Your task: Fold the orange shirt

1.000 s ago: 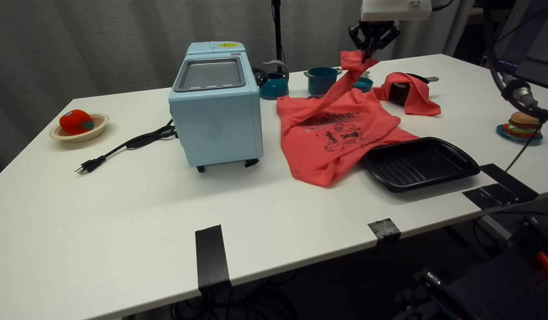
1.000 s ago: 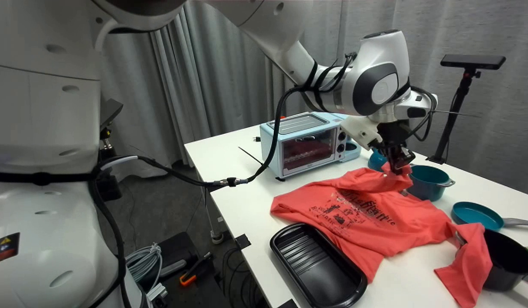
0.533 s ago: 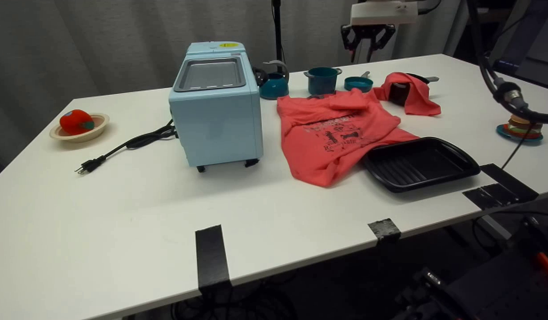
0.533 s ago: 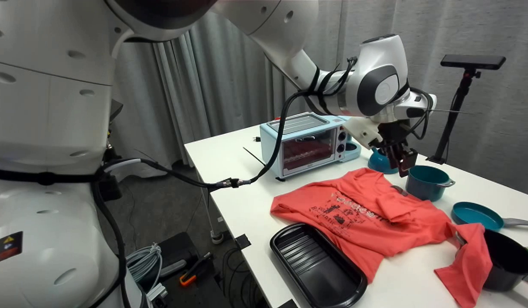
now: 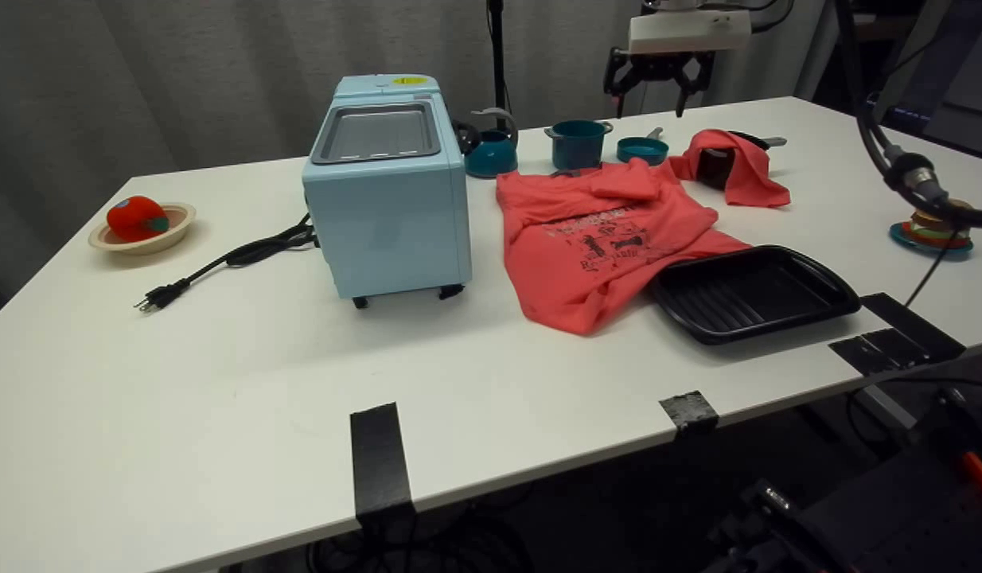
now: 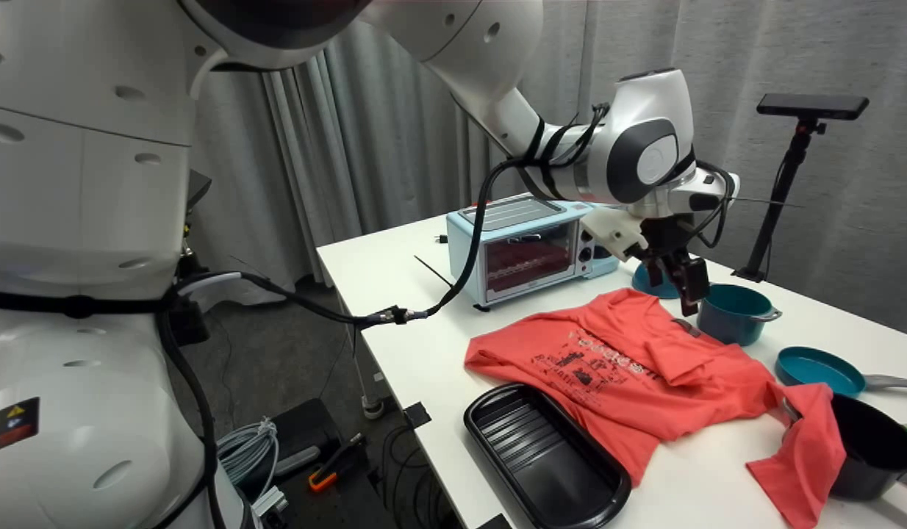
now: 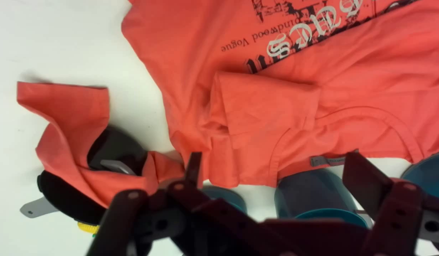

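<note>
The orange shirt (image 5: 610, 247) lies on the white table, print upward, in both exterior views. A folded piece of it, seemingly a sleeve (image 7: 269, 103), rests across the upper chest in the wrist view. Another sleeve (image 6: 802, 448) drapes over a black pot (image 6: 865, 455). Above the table behind the collar edge hovers my gripper (image 5: 650, 111), its jaws spread wide with no cloth between them. Seen from the wrist, the gripper (image 7: 273, 155) spans the view over the collar and its grey label (image 7: 328, 160), apart from the shirt.
A black tray (image 5: 757, 293) touches or overlaps the shirt's lower side. A light blue toaster oven (image 5: 387, 215) stands beside it. Behind the collar are a teal pot (image 5: 578, 145), a teal pan (image 6: 819, 369) and a teal kettle (image 5: 491, 151). A camera stand (image 6: 780, 191) rises at the back.
My gripper has opened and let go of the raised shirt piece. That piece has dropped folded onto the chest. Since then the gripper has shifted only slightly and spread wider.
</note>
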Action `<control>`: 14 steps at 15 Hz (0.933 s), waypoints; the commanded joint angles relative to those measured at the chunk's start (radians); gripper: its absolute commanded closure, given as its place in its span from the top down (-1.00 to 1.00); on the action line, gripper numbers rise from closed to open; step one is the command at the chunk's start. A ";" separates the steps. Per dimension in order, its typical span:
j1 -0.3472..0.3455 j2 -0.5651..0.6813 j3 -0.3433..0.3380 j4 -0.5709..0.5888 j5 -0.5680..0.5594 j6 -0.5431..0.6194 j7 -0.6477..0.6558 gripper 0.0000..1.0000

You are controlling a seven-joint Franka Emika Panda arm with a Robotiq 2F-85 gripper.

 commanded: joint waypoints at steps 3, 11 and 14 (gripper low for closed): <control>-0.022 -0.062 0.008 -0.123 0.021 -0.014 -0.043 1.00; -0.076 -0.052 -0.042 -0.207 -0.016 0.021 -0.083 1.00; -0.087 -0.032 -0.077 -0.189 -0.040 0.026 -0.080 1.00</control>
